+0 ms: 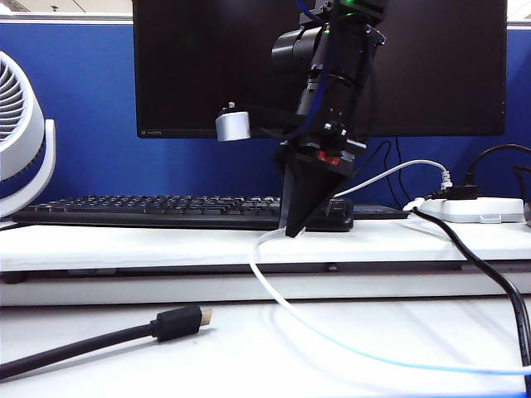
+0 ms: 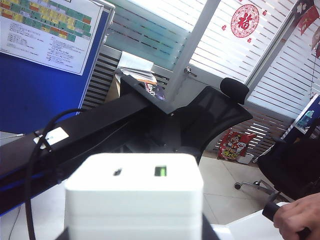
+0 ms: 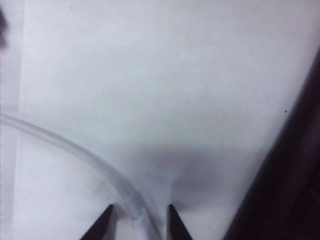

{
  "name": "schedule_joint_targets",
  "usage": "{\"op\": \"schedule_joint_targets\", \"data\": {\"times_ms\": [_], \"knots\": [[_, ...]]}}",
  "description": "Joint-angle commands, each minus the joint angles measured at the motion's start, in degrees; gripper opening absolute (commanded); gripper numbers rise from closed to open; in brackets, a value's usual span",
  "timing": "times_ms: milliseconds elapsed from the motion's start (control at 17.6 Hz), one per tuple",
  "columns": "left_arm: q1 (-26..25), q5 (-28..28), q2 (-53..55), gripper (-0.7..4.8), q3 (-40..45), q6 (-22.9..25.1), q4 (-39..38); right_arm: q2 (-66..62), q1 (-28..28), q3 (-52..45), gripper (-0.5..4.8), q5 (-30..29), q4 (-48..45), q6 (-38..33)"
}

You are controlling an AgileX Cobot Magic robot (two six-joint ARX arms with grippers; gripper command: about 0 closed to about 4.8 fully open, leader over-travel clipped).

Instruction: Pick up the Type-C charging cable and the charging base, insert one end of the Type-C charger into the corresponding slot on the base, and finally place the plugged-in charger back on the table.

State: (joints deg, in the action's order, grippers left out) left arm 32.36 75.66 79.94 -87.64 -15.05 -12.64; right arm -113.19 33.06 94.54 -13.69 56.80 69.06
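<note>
White charging base [image 2: 134, 195] gripped in left claw [image 2: 135, 231], smooth white Type-C charging cable [image 3: 75, 150] between right claw [image 3: 140, 216] tips, grip unclear

The right arm comes down from above in the exterior view, its black wrist tilted and the right gripper [image 1: 294, 232] pointing down, tips at the shelf's surface just in front of the keyboard. In the right wrist view its two dark fingers [image 3: 102, 225] stand apart, one on each side of the cable [image 3: 90, 160], not pressed against it. The left gripper [image 2: 134, 235] holds the base [image 2: 134, 197] clamped, port face toward its camera.
</note>
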Motion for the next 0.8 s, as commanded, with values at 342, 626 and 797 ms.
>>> {"op": "schedule_joint_targets", "data": {"times_ms": [342,626,797], "knots": [[0.0,0.7,-0.4,-0.05,-0.2,0.0,0.9,-0.1,-0.2,-0.1,0.28,2.1,0.8,0.2],[0.0,0.6,-0.4,-0.05,-0.2,0.0,-0.4,2.6,-0.2,0.1,-0.07,1.3,-0.5,-14.1],[0.0,0.7,-0.4,-0.05,-0.2,0.0,-0.6,8.1,-1.1,0.1,-0.07,0.2,-0.5,-23.3]]}}
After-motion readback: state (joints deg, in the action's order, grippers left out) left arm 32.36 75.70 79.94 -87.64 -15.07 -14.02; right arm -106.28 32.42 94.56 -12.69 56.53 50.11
